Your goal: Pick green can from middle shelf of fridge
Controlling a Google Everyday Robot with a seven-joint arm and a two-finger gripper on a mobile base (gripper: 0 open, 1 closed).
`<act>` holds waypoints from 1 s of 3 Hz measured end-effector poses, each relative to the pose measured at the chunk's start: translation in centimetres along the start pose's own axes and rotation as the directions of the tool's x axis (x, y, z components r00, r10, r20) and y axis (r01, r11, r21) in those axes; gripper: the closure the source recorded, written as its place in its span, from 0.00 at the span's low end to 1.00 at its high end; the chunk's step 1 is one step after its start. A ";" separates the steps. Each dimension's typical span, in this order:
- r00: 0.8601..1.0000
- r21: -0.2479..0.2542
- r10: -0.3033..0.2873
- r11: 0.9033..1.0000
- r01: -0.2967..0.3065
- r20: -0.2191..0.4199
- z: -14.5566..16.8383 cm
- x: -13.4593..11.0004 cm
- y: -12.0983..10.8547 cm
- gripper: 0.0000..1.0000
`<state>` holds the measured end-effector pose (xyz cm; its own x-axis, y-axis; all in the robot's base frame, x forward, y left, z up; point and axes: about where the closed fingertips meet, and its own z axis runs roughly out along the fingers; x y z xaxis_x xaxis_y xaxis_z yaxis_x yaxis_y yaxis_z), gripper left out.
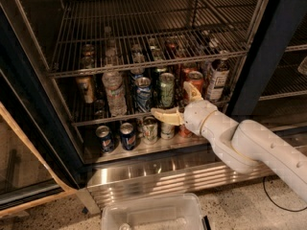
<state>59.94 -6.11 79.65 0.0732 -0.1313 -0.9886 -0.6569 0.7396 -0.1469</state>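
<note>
Claw [178, 103] hung open and empty at the front edge of the middle shelf [103, 120], just right of the green can [166, 90]. That can stood upright near the front edge, between a blue can [143, 94] and a red can [195, 80]. To grab well, I think the claw needed one finger on each side, then a soft squeeze.

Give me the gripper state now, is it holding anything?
Gripper: open, holding nothing, at the front of the middle shelf, right by the green can.
</note>
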 end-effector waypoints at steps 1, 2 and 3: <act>1.000 0.014 0.000 1.000 0.000 -0.002 0.3 0.1 -0.2 0.22; 1.000 0.036 0.003 0.999 -0.003 -0.005 0.4 0.4 -0.2 0.26; 1.000 0.058 0.006 0.998 -0.005 -0.008 0.4 0.7 -0.3 0.26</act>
<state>60.47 -6.14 79.03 0.0636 -0.1322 -0.9892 -0.6128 0.7771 -0.1432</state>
